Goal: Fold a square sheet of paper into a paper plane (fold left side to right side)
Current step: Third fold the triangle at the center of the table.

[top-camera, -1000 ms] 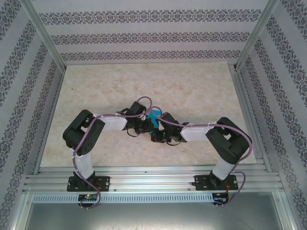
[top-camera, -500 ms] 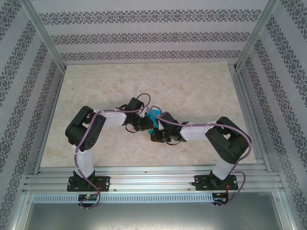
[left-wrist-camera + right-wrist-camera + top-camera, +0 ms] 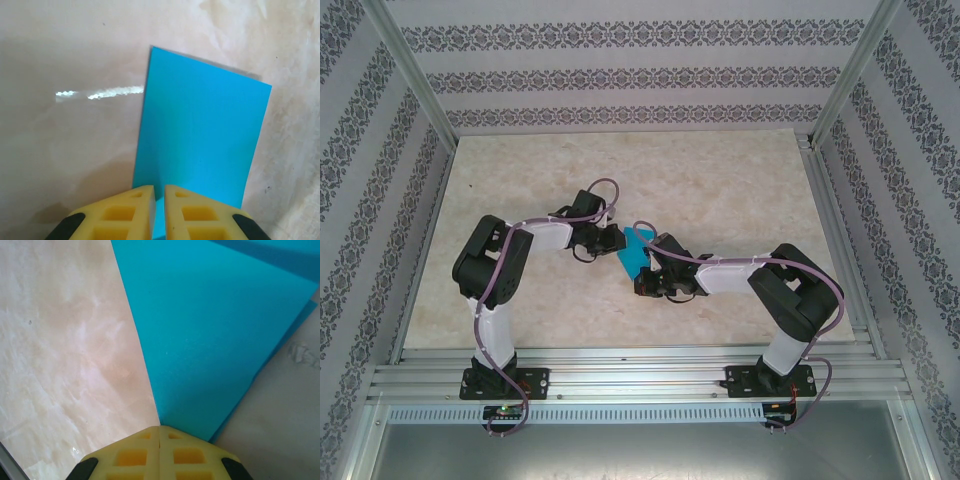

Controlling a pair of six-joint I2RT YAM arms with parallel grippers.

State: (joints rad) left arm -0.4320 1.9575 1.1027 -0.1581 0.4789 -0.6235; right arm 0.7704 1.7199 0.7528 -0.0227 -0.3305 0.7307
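Right gripper (image 3: 160, 432) pinches a corner of the square sheet of paper (image 3: 200, 130), folded on the table (image 3: 740, 190), left gripper (image 3: 159, 197) barely parted over its edge; light, floppy and slippery, it probably wants edge grips.

One blue paper sheet (image 3: 636, 252), two robot arms (image 3: 498, 300) (image 3: 782, 300), one table (image 3: 720, 180).

Marbled tabletop inside a papered, metal-framed booth.
Ahead of the left fingers (image 3: 125, 212) and off to their left you see pale beige marbled tabletop (image 3: 65, 150) with a bright glare streak (image 3: 100, 93) across it. The same surface runs left of the right fingers (image 3: 135, 455). Beyond both pairs stand walls (image 3: 620, 75) in striped floral wallpaper, with aluminium posts (image 3: 408, 75) at the corners. Slotted rails (image 3: 640, 378) lie behind the fingers.
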